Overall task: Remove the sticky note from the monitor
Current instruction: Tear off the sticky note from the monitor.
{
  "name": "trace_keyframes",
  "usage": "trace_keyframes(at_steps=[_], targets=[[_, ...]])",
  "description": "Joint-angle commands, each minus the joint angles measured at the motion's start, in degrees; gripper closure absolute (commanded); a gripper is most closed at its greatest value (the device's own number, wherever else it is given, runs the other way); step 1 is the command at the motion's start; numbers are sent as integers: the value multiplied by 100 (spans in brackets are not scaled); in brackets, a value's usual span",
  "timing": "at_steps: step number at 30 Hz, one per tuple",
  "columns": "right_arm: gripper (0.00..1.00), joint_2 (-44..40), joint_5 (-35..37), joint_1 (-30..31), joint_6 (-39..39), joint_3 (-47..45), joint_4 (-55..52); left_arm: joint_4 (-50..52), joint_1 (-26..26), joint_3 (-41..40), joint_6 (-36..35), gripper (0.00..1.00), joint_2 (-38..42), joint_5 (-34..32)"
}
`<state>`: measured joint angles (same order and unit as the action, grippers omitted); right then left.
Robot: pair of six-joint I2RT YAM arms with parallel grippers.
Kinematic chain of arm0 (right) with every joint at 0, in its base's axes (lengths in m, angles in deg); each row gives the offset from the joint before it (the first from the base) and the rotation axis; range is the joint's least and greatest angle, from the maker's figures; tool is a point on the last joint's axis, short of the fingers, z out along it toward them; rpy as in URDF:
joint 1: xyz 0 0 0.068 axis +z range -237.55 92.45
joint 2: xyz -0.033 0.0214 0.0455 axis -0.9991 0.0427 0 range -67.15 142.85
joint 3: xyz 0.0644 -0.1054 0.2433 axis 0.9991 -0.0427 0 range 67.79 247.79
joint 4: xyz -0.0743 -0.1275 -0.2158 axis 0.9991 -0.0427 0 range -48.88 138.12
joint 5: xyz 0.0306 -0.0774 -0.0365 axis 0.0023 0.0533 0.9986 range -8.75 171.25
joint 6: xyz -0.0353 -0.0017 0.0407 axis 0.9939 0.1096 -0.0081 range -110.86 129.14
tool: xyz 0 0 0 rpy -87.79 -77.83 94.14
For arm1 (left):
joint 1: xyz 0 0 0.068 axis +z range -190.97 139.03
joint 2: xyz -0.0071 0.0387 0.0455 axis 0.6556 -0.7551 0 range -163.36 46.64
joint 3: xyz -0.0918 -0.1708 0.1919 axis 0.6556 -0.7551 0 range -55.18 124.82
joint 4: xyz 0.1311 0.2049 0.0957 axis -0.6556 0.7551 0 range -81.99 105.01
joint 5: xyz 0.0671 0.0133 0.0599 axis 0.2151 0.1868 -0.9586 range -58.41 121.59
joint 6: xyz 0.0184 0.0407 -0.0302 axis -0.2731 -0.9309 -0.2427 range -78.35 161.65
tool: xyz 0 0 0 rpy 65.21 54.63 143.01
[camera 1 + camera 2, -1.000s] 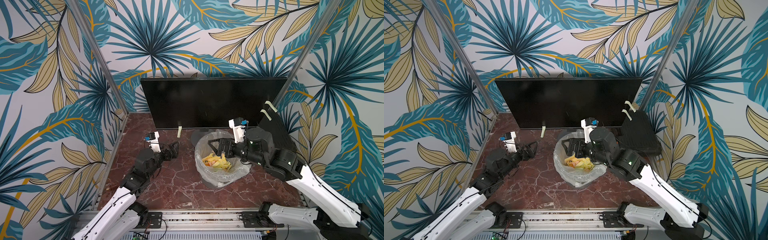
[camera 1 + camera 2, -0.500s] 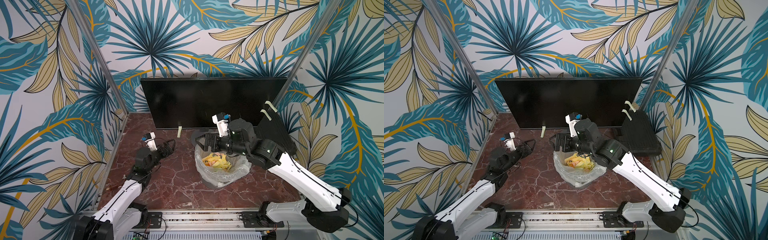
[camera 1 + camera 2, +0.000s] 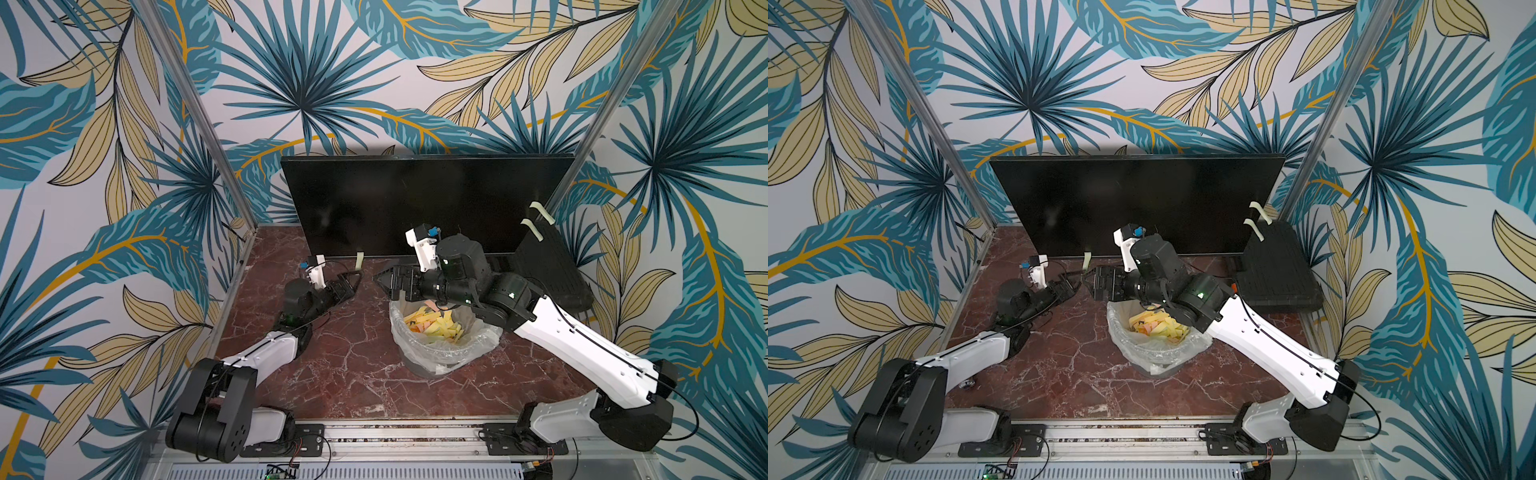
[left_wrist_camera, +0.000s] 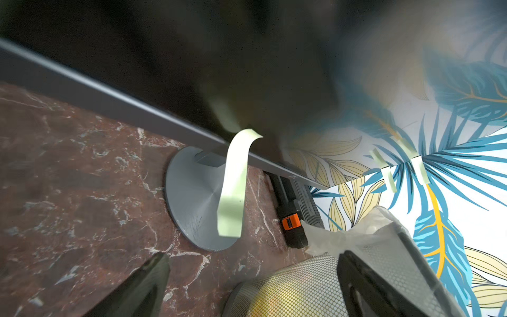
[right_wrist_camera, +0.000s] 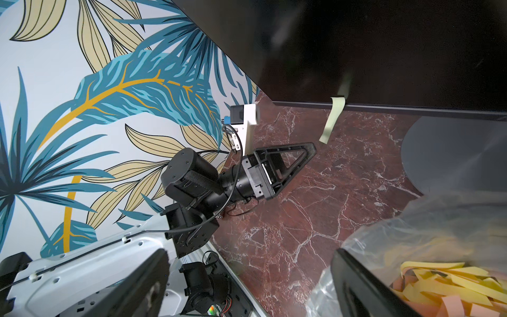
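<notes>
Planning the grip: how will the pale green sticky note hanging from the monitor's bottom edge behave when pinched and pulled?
Probably floppy: the sticky note curls and droops from the monitor bezel. Likely very light, being a thin paper strip. It seems stuck only at its top end, so it should peel easily.

- Left arm (image 3: 266,353): shoulder block at the near left corner, white link running forward and low, black wrist joints beyond it.
- Left tool (image 3: 351,280): held low and roughly level, aimed forward and inward, camera bracket on top.
- Left tool fingers (image 4: 142,288) spread wide, nothing between them.
- Right arm (image 3: 582,353): base at the near right, long white link slanting up and inward, black elbow and wrist at centre.
- Right tool (image 3: 380,282): turned sideways, aimed toward the left arm, roughly level.
- Right tool fingers (image 5: 137,288) wide apart, empty.
- Tool tips face each other, near but apart, in both top views.
</notes>
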<state>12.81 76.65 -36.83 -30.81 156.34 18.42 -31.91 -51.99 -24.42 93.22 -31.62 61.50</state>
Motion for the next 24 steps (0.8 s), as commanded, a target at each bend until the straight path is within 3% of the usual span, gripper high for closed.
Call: trace_keyframes(at_steps=[1, 8, 24], targets=[[6, 55, -54, 51, -69, 81, 191, -457, 48, 303, 56, 0, -269, 308], [6, 63, -8, 72, -82, 66, 192, -836, 48, 422, 190, 7, -701, 353], [6, -37, 79, 70, -60, -31, 159, -1070, 48, 654, 295, 36, -1042, 446]])
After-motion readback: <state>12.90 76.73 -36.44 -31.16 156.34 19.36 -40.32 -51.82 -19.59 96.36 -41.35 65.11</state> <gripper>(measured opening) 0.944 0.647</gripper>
